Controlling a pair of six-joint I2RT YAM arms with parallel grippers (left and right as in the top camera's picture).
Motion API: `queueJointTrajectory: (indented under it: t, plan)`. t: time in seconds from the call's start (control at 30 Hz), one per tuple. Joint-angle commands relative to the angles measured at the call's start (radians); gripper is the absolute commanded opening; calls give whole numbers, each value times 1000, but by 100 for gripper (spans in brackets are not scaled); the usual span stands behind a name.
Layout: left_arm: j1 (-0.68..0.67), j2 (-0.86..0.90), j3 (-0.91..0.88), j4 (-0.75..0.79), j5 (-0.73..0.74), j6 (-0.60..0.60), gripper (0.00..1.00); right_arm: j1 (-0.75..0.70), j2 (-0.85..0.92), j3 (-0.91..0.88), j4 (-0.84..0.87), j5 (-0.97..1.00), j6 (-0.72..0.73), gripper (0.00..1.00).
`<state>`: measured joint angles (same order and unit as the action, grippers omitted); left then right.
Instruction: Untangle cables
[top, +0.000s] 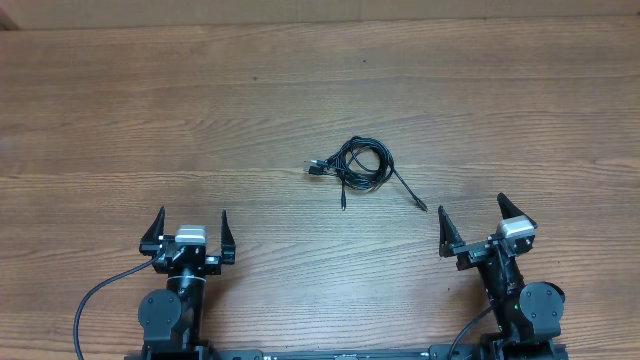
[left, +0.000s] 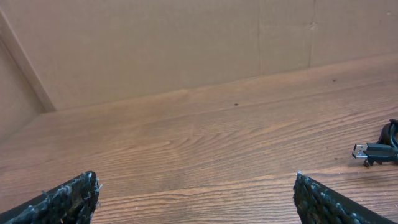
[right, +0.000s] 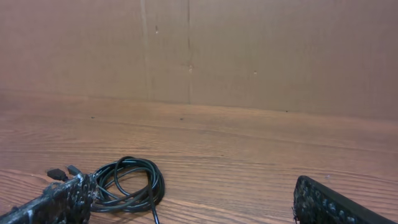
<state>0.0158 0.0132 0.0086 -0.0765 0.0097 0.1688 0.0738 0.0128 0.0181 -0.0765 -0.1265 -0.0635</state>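
We work on a bare wood-grain table (top: 120, 110), with a plain cardboard wall (right: 261, 56) closing off the far edge in both wrist views. The cables (top: 364, 163) lie in one small knot of black loops a little right of the table's middle, resting flat and touched by neither arm. A silver-tipped plug (top: 314, 168) pokes out of the knot at nine o'clock, and two loose tails trail off toward six and four o'clock.

The left claw (top: 191, 214) has its fingers spread wide with nothing between them, and so does the right claw (top: 471, 207).

From the right claw the knot sits at about ten o'clock, and the end of the four o'clock tail (top: 422, 206) lies near that claw's inner finger. From the left claw the knot sits between two and three o'clock and well apart. We judge the right arm the nearer one.

The bundle's long axis runs roughly from ten to four o'clock, plug to tail tip. We would expect the right claw to take the tail and the left to reach for the plug.
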Motion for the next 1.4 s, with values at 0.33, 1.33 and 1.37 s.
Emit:
queueJointTrajectory:
  t: [0.33,1.33,1.37]
  plan:
    - [8,-9,-4,-2,-12,22,100,5,-10,-10,3,6,4,100]
    - [8,-9,3,-9,43,-47,100,5,-10,-10,3,6,5,100]
    - [8,-9,5,-12,43,-47,100,5,-10,-10,3,6,5,100]
